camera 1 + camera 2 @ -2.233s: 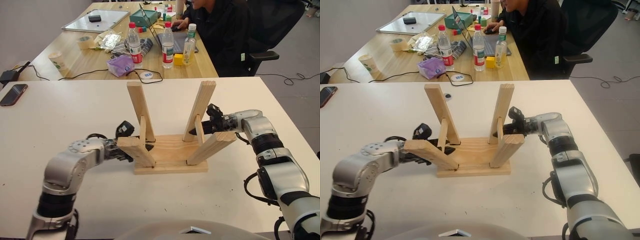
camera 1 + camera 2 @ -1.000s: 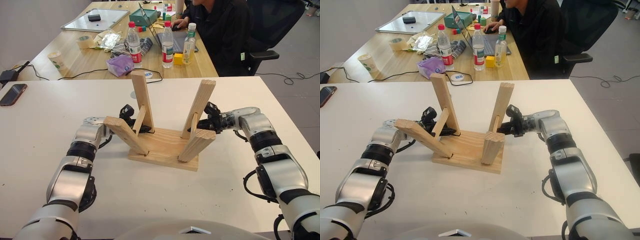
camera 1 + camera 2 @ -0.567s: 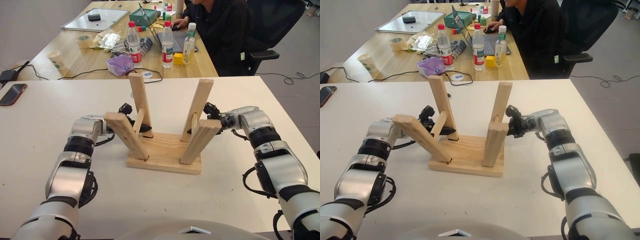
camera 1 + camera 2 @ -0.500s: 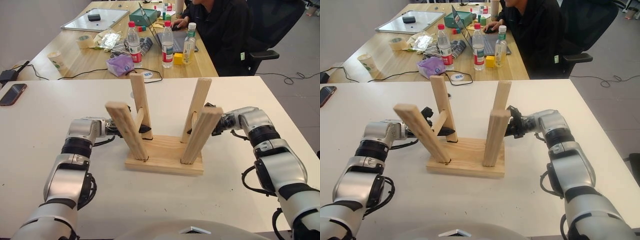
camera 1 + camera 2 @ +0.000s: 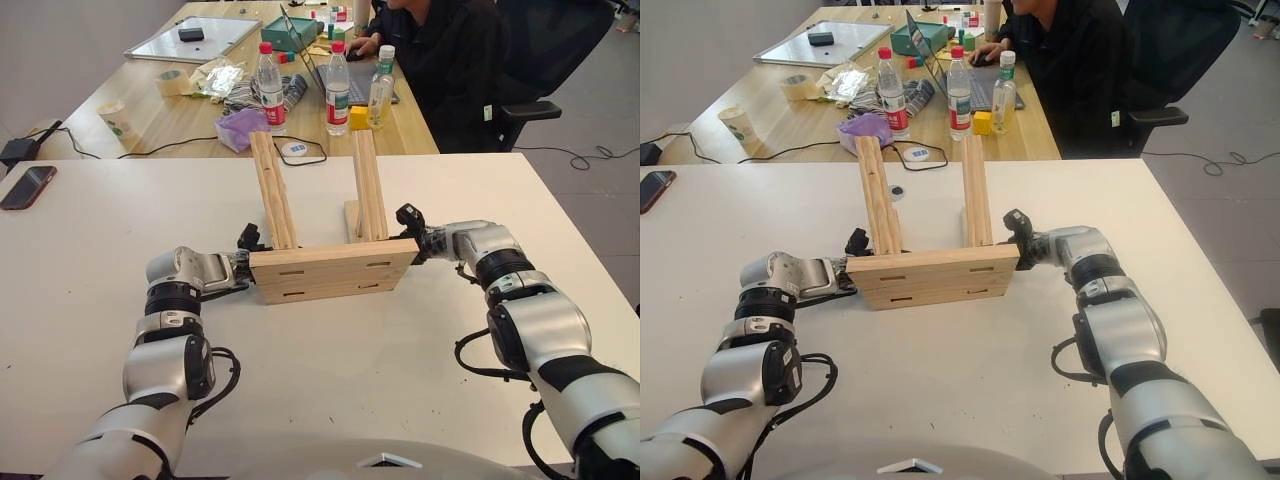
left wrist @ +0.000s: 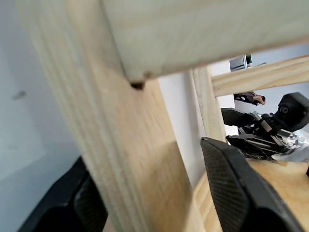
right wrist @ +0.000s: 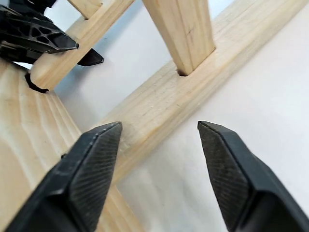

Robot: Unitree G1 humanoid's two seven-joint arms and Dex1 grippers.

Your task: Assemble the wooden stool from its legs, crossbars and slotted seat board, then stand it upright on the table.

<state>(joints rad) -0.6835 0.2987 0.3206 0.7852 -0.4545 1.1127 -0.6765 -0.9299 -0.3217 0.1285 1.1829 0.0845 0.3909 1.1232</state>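
With the stool (image 5: 330, 270) on its side on the table (image 5: 100, 250), I judge that the left gripper (image 5: 241, 264) and right gripper (image 5: 411, 238), fingers spread loosely round its legs (image 5: 272, 190), could let it slip and topple when righting.

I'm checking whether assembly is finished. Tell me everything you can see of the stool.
The stool is pale wood, assembled: slotted seat, legs, crossbars. It lies on its side on the white table, seat on edge facing the camera, legs pointing away. The left claw is at its left end, the right claw, open, at its right. Not yet upright.
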